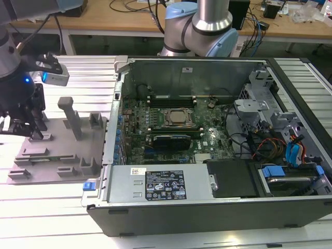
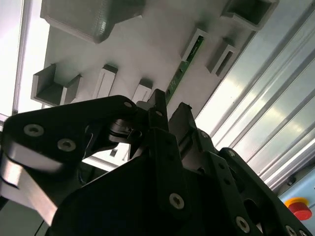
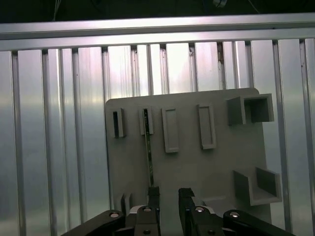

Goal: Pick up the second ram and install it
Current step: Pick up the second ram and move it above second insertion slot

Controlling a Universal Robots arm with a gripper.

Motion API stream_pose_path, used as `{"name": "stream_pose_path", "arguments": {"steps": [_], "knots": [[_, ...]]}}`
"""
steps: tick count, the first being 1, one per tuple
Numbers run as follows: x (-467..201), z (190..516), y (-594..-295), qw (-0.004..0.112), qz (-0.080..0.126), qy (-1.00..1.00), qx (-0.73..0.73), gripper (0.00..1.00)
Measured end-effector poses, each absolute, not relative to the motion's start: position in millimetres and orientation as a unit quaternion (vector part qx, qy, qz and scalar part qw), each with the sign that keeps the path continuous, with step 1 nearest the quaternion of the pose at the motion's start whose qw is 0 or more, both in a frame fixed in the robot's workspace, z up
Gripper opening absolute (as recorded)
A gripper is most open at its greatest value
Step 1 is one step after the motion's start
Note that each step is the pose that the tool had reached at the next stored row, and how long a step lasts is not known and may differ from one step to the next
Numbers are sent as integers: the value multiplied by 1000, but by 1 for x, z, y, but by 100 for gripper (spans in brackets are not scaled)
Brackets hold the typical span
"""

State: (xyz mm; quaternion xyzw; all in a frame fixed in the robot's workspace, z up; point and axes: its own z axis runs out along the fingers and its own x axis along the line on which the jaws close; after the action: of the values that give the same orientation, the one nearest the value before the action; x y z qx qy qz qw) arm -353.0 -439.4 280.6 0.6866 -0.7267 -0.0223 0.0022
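The second ram (image 3: 148, 152) is a thin green stick standing on edge in a slot of the grey tray (image 3: 197, 167); in the second wrist view the ram (image 2: 184, 66) shows its green side. My gripper (image 3: 170, 196) hovers above the tray, open, with a gap between the black fingers (image 3: 153, 194). The stick's near end lines up with one finger and is not between the two. In the exterior view the gripper (image 1: 30, 132) hangs over the tray (image 1: 57, 155) at the exterior view's left, well away from the open computer case (image 1: 207, 129).
The tray carries several upright holders (image 1: 70, 116) and empty slots (image 3: 171, 129). It rests on a ribbed aluminium table (image 3: 59, 123). Inside the case lie the motherboard with its CPU socket (image 1: 179, 116), memory slots (image 1: 171, 97), cables (image 1: 270, 145) and a power supply (image 1: 161, 184).
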Motion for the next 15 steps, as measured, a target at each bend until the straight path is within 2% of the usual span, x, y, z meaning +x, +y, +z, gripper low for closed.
{"name": "stream_pose_path", "arguments": {"steps": [15], "knots": [[-353,266,-439,2,-22,-727,687,28]]}}
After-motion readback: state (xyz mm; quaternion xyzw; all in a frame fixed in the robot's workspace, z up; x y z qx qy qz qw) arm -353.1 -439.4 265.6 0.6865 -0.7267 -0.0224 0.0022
